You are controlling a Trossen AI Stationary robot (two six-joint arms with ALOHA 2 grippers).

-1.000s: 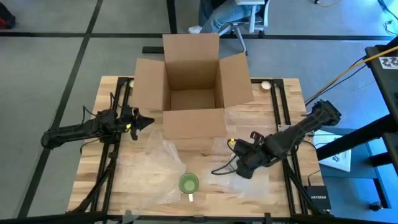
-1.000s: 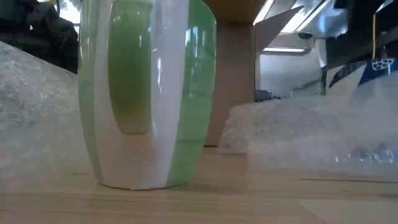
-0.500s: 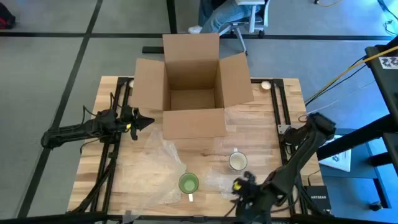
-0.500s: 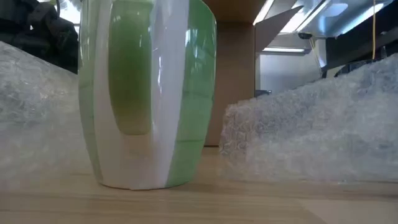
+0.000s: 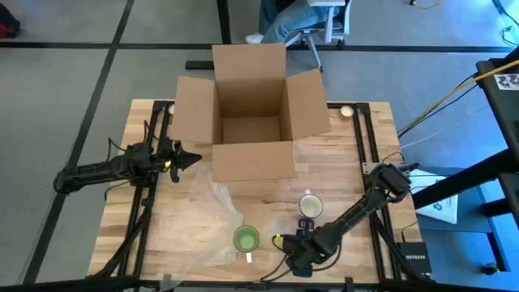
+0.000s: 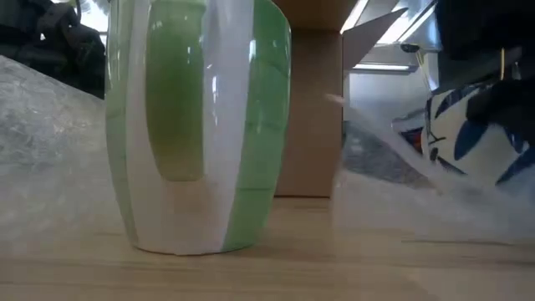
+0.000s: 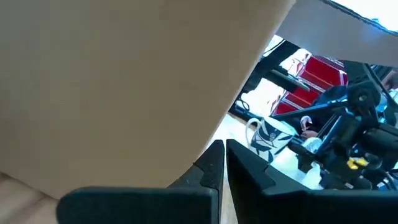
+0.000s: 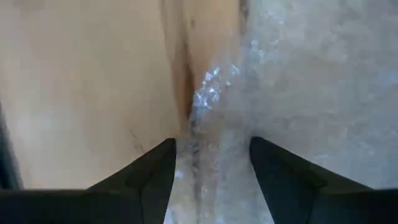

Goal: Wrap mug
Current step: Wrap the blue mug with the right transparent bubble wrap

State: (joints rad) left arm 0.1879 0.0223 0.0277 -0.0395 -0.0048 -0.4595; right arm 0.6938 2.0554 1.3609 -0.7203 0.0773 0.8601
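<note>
Mug [image 5: 246, 238] stands upright near the table's [image 5: 340, 170] front edge, at 6 o'clock from the cardboard box [image 5: 251, 122], beside a bubble-wrap sheet [image 5: 203, 223]; it is judged rigid, glazed, slippery and breakable, best gripped across the rim or by the handle. The right gripper [image 5: 280, 241], at 3 o'clock from it, has its fingers spread over wrap. The left gripper [image 5: 192, 156], fingers nearly together and empty, waits at 10 o'clock.

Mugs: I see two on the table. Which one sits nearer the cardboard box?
The white mug with blue markings, right of the small green mug with a cream handle. The green one stands closer to the table's near edge, farther from the open brown cardboard box.
</note>
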